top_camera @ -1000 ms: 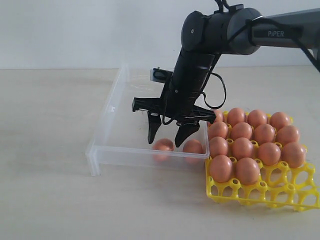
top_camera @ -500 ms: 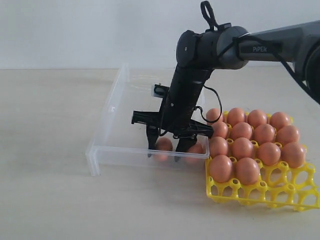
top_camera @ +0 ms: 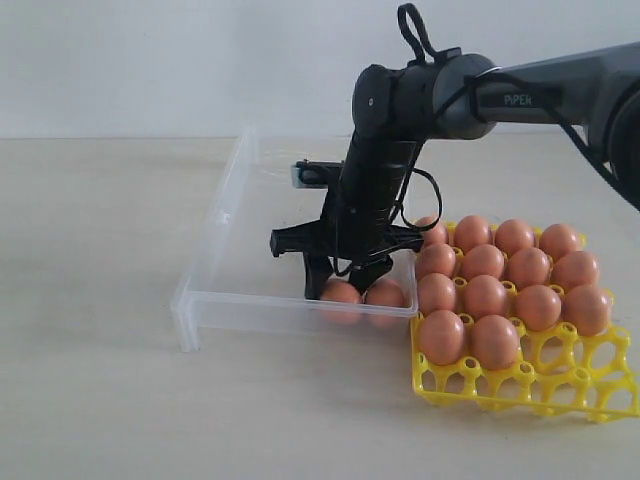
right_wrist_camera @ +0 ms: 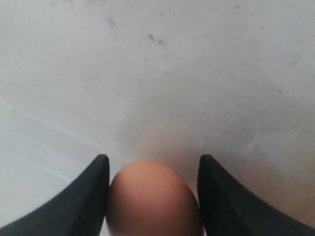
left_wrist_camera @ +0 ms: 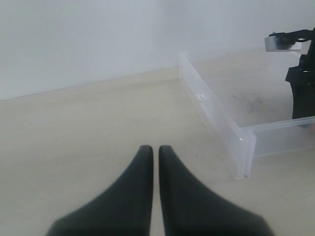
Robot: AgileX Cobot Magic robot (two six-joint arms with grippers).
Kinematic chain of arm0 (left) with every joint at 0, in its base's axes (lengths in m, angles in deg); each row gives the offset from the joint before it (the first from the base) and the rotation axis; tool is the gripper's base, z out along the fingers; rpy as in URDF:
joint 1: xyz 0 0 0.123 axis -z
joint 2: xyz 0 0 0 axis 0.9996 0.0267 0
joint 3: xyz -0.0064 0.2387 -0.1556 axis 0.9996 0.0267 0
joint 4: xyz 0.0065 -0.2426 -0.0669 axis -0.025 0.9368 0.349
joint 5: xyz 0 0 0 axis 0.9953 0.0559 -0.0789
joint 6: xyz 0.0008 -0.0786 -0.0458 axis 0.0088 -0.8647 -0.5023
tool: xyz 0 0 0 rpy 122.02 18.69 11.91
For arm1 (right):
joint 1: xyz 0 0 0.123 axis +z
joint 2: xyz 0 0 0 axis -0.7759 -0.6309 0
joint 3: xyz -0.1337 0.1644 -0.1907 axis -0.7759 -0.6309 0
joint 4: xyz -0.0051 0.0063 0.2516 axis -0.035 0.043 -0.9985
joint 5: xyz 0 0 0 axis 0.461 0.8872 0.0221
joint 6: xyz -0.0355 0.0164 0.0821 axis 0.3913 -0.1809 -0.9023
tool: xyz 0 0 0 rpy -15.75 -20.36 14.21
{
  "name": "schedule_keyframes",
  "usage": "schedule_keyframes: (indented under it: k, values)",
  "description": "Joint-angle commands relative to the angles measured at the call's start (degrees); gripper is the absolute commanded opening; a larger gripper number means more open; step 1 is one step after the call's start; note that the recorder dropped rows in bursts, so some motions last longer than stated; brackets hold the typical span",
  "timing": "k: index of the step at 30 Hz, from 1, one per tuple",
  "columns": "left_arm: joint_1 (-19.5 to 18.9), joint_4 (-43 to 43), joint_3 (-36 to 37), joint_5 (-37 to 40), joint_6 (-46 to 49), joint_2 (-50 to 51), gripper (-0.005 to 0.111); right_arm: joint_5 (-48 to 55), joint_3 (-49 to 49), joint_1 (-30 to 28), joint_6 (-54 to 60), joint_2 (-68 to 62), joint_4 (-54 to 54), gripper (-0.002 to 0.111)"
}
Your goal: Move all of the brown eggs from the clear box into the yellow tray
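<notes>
The right claw (right_wrist_camera: 152,160) (partly open) grips a smooth orange-brown oval egg (right_wrist_camera: 153,199) inside the clear plastic box (top_camera: 215,255) — the left claw (left_wrist_camera: 153,149) is closed, empty.

Clear box (top_camera: 215,232) was transp. plastic w/ glossy walls; its floor looked scuffed, w/ dark specks. Yellow tray (top_camera: 520,388) was glossy moulded plastic. Brown eggs (top_camera: 485,297) had smooth shells w/ a soft sheen. Right gripper (right_wrist_camera: 152,196) & left gripper (left_wrist_camera: 153,147) looked smooth, matt black. Arm casing (top_camera: 430,95) was dark, semi-gloss. Table (top_camera: 100,400) looked pale, matt, smooth.
</notes>
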Motion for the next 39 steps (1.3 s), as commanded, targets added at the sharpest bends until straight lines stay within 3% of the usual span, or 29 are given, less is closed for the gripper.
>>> schedule_keyframes:
  k: [1, 4, 8, 11, 13, 25, 28, 33, 34, 39]
  values:
    - [0.3, -0.1, 0.2, -0.1, 0.0, -0.2, 0.004, 1.7, 0.1, 0.0, 10.4, -0.1, 2.6, 0.0]
    - [0.3, -0.1, 0.2, -0.1, 0.0, -0.2, 0.004, -6.1, 0.1, 1.0, 13.2, -0.1, 6.9, 0.0]
    - [0.3, -0.1, 0.2, -0.1, 0.0, -0.2, 0.004, -41.3, -7.5, 2.5, 12.0, 0.8, 3.6, 0.0]
    - [0.3, -0.1, 0.2, -0.1, 0.0, -0.2, 0.004, -73.5, -21.7, 4.2, 12.0, 3.9, 1.3, 0.0]
    - [0.3, -0.1, 0.2, -0.1, 0.0, -0.2, 0.004, -80.9, -27.5, 4.3, 10.6, 5.2, 1.5, 0.0]
    - [0.3, -0.1, 0.2, -0.1, 0.0, -0.2, 0.004, -59.5, -28.1, 1.1, 15.3, 8.6, 2.6, 0.002]
    - [0.3, -0.1, 0.2, -0.1, 0.0, -0.2, 0.004, -51.5, -25.8, 0.7, 17.3, 10.0, 3.0, 0.016]
    - [0.3, -0.1, 0.2, -0.1, 0.0, -0.2, 0.004, -36.1, -19.4, 0.2, 19.2, 11.3, 3.0, 0.058]
    - [0.3, -0.1, 0.2, -0.1, 0.0, -0.2, 0.004, -32.9, -17.8, 0.0, 19.2, 11.3, 3.0, 0.062]
    - [0.3, -0.1, 0.2, -0.1, 0.0, -0.2, 0.004, -20.9, -11.0, 0.0, 19.2, 11.3, 8.2, 0.059]
